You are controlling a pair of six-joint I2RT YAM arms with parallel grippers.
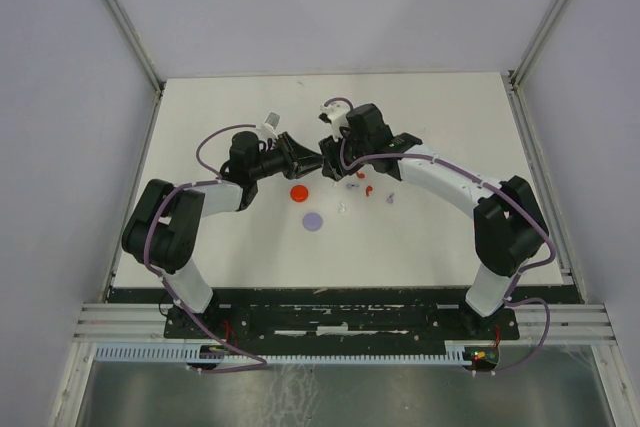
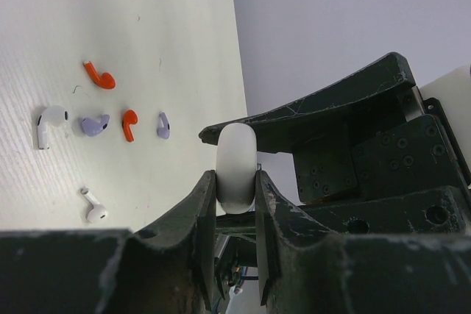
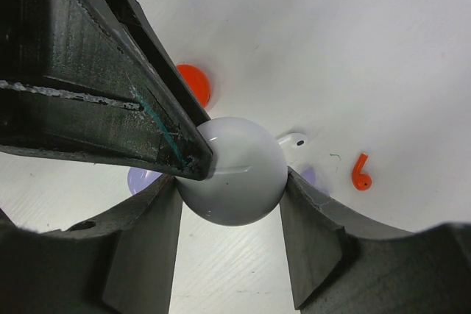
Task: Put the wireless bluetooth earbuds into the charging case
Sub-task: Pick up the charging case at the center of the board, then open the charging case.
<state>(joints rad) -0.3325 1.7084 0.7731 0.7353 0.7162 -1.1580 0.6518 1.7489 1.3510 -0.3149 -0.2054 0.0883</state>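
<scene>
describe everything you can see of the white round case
The white case is a smooth, glossy, plastic-looking puck, round face-on and pill-shaped edge-on, with a faint seam; it looks closed. It hangs above the table, pinched across its flat faces by the left hand and gripped across its width by the right hand.

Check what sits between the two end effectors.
A white round charging case, gripped by both the left end effector and the right end effector; the right wrist view shows it best.
</scene>
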